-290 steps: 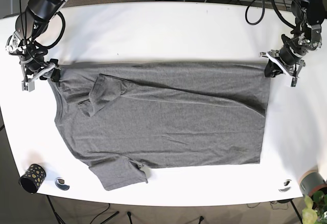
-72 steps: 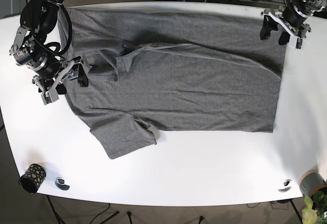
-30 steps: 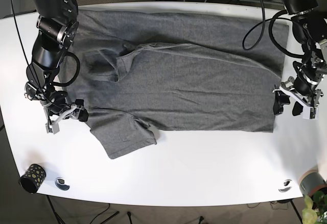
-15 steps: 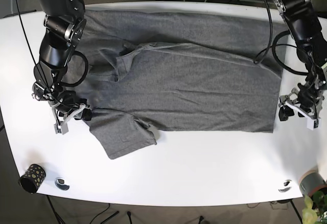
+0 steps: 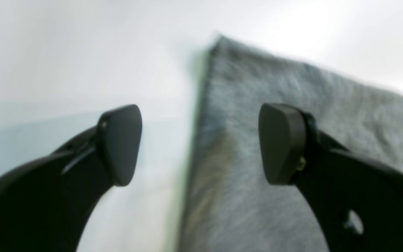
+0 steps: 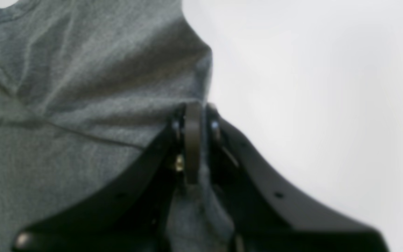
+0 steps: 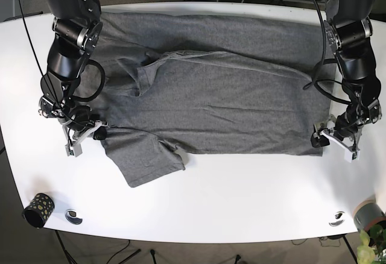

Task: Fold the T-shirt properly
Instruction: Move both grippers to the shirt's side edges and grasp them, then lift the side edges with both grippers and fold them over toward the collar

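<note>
A grey T-shirt (image 7: 211,89) lies spread across a white table (image 7: 241,204), its near sleeve (image 7: 145,158) jutting toward the table's front edge, with no fold yet made in this step as far as the pictures show. At the shirt's near corner by that sleeve, the right gripper (image 6: 192,140) is clamped on a pinch of cloth, its jaws pressed together with fabric bunched between them and hanging beneath. At the shirt's opposite near corner, the hem corner (image 5: 219,45), the left gripper (image 5: 199,143) straddles the shirt's edge, its jaws wide apart, one pad over the bare table and the other over the cloth; nothing is caught there yet. In the base view both grippers sit low at the shirt's near edge, the right gripper (image 7: 84,132) beside the sleeve and the left gripper (image 7: 335,138) at the hem. Farther back, a wrinkled flap of cloth (image 7: 136,74) rests on the shirt's body, and the far edge (image 7: 211,18) runs close to the table's rear rim. Judging from this, only one of the two grasps is secured; the left still has to close before the near edge can be lifted and carried over, and every fold appears to remain.
</note>
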You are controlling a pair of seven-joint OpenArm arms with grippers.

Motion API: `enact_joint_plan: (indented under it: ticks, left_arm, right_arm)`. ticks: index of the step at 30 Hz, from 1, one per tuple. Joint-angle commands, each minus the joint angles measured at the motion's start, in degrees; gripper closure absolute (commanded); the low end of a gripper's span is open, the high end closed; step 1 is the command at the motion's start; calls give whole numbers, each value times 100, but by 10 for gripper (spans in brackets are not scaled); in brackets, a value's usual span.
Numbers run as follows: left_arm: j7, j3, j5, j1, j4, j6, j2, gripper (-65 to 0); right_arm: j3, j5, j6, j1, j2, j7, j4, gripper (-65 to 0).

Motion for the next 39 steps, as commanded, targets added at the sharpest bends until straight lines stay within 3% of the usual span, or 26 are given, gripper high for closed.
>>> enact_joint_plan:
  ticks: [1,9,18,23,34,39]
  left_arm:
    - [-105,40,-50,-237,-31,-38,-101,-490]
    - [-105,49,-15,-246,-84,-319,163,-464]
    - [-158,49,-6,-211,-66,-319,348,-201]
    - [-474,49,-50,-70,75,-328,348,0]
    - [-439,49,-50,422,1868,-345,427,0]
    - [-26,31,-50,624,2501,-345,506,0]
  right_arm:
    - [-7,-10,32,125,67,-12,69,0]
    - [-7,8,32,125,67,-12,69,0]
    - [-7,25,32,125,67,-3,78,0]
    - [2,34,32,107,67,-30,377,0]
    - [2,43,32,-78,58,-751,2012,0]
    - [11,43,32,-157,58,-1287,2636,0]
